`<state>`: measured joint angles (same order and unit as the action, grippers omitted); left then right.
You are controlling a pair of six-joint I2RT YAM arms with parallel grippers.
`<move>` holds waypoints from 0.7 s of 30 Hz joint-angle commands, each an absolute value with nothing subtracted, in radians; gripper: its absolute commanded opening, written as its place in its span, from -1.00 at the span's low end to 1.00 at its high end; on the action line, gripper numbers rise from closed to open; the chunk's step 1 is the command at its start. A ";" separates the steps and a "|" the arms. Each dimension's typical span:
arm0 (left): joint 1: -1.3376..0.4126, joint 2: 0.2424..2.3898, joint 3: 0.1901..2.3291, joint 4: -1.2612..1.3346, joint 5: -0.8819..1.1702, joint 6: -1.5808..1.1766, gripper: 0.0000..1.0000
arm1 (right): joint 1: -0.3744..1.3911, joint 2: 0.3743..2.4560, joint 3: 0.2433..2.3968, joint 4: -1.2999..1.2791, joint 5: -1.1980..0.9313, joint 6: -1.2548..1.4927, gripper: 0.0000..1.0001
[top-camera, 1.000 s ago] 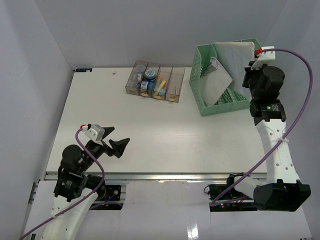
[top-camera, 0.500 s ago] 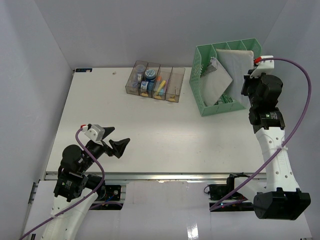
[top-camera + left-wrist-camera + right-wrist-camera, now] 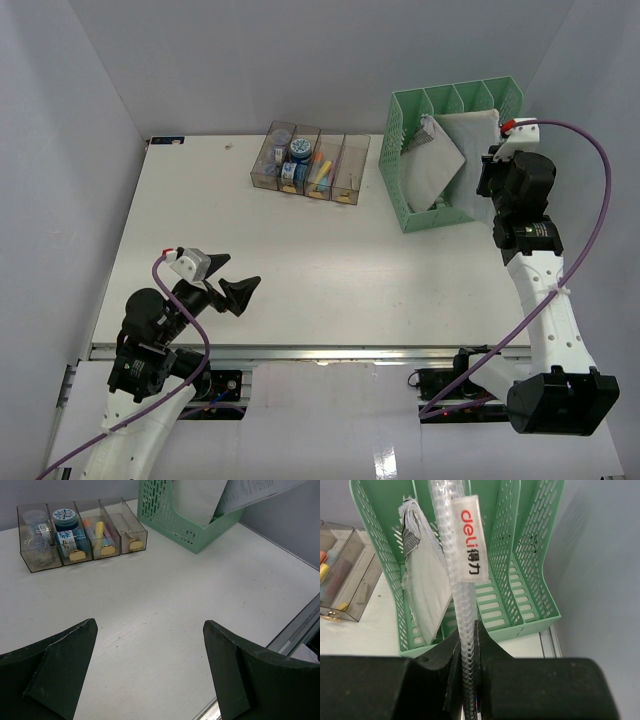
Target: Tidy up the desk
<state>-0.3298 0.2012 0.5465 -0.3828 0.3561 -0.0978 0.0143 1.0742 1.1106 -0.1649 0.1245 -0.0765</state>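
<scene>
Pinching a clear deli folder [image 3: 462,555], your right gripper [image 3: 466,635] is hovering at the green rack [image 3: 520,630] — your left gripper [image 3: 150,624] is hanging spread.

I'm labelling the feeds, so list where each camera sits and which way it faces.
Top: high at the near edge, looking down on the desk; left arm and right arm show.
Left wrist: low over the desk, facing the bins and green rack; the open left gripper fills the bottom.
Right wrist: beside the green rack, looking into it; the right gripper pinches a clear folder.
All three share the green rack.
</scene>
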 commanded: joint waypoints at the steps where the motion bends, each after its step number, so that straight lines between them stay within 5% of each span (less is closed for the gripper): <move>1: -0.333 0.218 0.541 -0.373 0.367 -0.103 0.96 | 0.012 1.071 1.112 -0.070 0.116 -0.057 -0.72; 17: -0.333 0.232 0.542 -0.373 0.367 -0.103 0.96 | 0.012 1.190 1.157 -0.035 0.080 -0.021 -0.56; 21: -0.333 0.237 0.542 -0.371 0.368 -0.104 0.96 | 0.012 1.204 1.157 -0.020 0.070 -0.013 -0.70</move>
<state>-0.3298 0.2189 0.5465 -0.3817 0.3563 -0.0978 0.0143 1.1970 1.1053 -0.0982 0.0854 -0.0366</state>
